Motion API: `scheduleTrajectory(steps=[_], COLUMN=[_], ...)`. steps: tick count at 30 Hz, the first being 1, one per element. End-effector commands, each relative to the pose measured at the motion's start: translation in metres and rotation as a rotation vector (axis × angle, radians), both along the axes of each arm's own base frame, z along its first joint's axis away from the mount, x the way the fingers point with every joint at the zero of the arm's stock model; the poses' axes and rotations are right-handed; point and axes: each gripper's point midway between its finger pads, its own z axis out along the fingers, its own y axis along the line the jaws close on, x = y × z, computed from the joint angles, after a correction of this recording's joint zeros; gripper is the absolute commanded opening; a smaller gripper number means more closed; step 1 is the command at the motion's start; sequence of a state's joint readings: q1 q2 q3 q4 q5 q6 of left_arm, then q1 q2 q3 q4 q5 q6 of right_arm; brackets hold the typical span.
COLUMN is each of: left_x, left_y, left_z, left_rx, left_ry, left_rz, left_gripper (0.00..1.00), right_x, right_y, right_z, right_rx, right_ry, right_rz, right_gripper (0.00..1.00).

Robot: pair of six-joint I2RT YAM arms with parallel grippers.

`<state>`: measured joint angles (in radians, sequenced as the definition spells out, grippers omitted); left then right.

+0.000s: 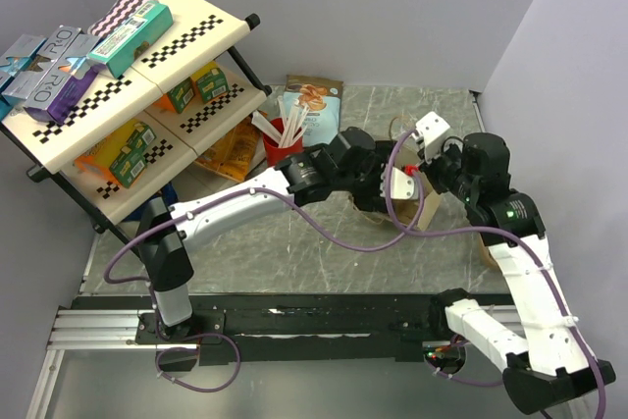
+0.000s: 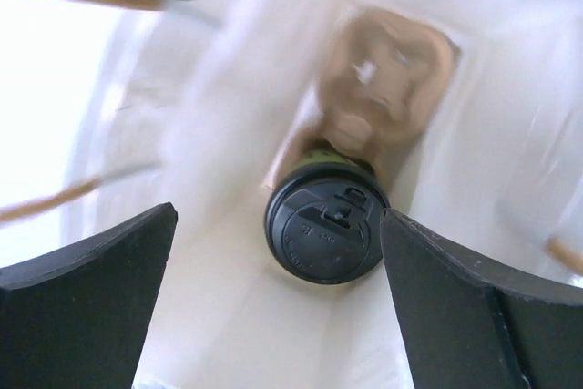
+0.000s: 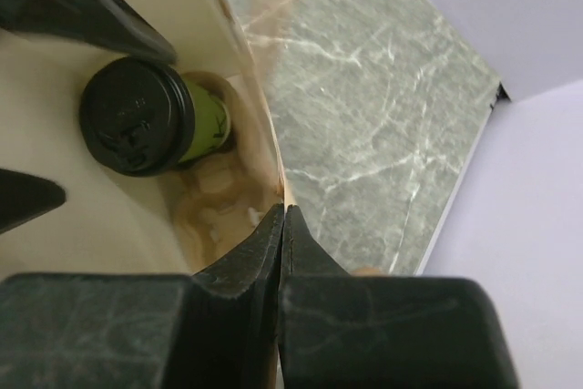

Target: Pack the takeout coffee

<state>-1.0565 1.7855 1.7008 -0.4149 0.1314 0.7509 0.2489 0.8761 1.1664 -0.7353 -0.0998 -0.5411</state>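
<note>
- The right gripper (image 3: 282, 220) fills the bottom of its wrist view, its 2 dark fingers pressed together on the rim of a paper bag (image 3: 109, 216), with the thin brown wall pinched between them.
- Just past that pinch, the takeout coffee (image 3: 150, 120) sits low inside the bag, its dark-green side and round black lid (image 3: 135, 116) both showing.
- In the left wrist view the lid faces the bag's mouth, and a brown moulded cup tray shows beyond the cup.
- Whether the cup stands fully upright or leans against the bag's wall cannot be told.
- The left gripper (image 2: 278, 214) hangs at the bag's mouth with its 2 fingers (image 2: 91, 289) spread wide apart.
- The cup appears between them, deeper in the bag, and neither finger touches it.
- The inside of the bag is cream, and the left wrist view of it is bright and blurred.
- From above, both arms meet over the bag at the right middle of the marbled grey-green tabletop (image 1: 294, 252).
- The left arm reaches across from the left side, and the right arm bends in from the right.
- A red cup (image 1: 283, 144) holding white stirrers stands well apart from the bag, to its left.
- Just behind the red cup lies a blue-and-white snack packet (image 1: 312, 100).
- A slanted shelf rack (image 1: 186, 46) with checkered edges stands at the far left, carrying boxes and pouches on its 2 visible levels.
</note>
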Motion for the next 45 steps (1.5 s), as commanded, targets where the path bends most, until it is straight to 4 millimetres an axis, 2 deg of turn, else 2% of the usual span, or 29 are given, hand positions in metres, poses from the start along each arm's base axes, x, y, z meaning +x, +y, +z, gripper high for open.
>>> scheduleTrajectory(steps=[1,8,16,19,20,21,24,27,34,38,45], left_x=[-0.006,0.003,0.013,0.015,0.015,0.017,0.016,0.016,0.029,0.037,0.043], left_y=[-0.004,0.002,0.012,0.017,0.018,0.02,0.021,0.02,0.012,0.011,0.005], left_z=[0.084,0.111,0.123,0.133,0.137,0.139,0.145,0.149,0.138,0.137,0.151], left_rx=[-0.245,-0.355,-0.39,-0.417,-0.426,-0.432,-0.447,-0.462,-0.473,-0.51,-0.591], left_ry=[-0.02,0.015,0.027,0.019,0.017,0.017,0.023,0.041,0.15,0.232,0.344], left_rz=[-0.005,0.07,0.111,0.126,0.127,0.131,0.131,0.131,0.21,0.251,0.269], left_gripper=[0.99,0.99,0.99,1.0,0.99,1.0,0.99,0.99,0.99,0.99,0.99], right_x=[0.007,0.018,0.026,0.027,0.028,0.028,0.028,0.027,0.025,0.023,0.016], right_y=[-0.009,-0.025,-0.035,-0.037,-0.036,-0.036,-0.035,-0.033,-0.027,-0.021,-0.006], right_z=[0.002,-0.018,-0.03,-0.034,-0.035,-0.033,-0.028,-0.024,-0.019,-0.009,0.01], right_rx=[0.001,0.007,0.004,0.005,0.01,0.017,0.034,0.048,0.089,0.117,0.195], right_ry=[-0.001,0.059,0.085,0.104,0.114,0.115,0.124,0.128,0.143,0.141,0.135], right_rz=[-0.024,-0.077,-0.114,-0.126,-0.128,-0.13,-0.132,-0.131,-0.122,-0.092,-0.05], right_gripper=[0.0,0.0,0.0,0.0,0.04,0.17,0.32,0.4,0.51,0.59,0.72])
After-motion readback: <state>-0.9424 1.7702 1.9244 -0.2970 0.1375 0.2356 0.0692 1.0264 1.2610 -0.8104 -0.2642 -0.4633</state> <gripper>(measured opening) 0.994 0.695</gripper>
